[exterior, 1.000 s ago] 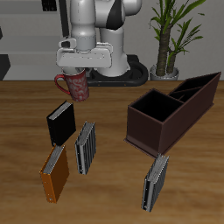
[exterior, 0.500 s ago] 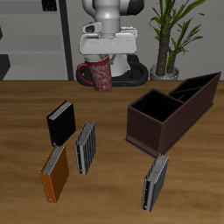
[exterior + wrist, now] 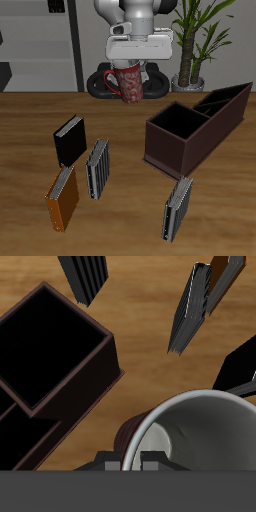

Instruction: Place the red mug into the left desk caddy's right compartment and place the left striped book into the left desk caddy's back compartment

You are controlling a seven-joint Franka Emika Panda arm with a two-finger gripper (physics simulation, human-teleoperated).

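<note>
One mug (image 3: 128, 83), red and patterned, hangs in the gripper (image 3: 131, 62), clamped by its rim high above the table (image 3: 130, 215). Since a second ago it has travelled toward the caddy (image 3: 195, 125), whose big square compartment (image 3: 48, 344) now lies close; both striped books remain untouched.

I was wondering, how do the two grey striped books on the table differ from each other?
The grey striped book beside the orange book lies among the other books, next to the black book; the grey striped book near the dark maroon caddy lies alone, just in front of that caddy. The first sits farther back on the table; the second lies nearer the front edge. Both are thin, grey with dark stripes, and stand upright on the wooden table.
</note>
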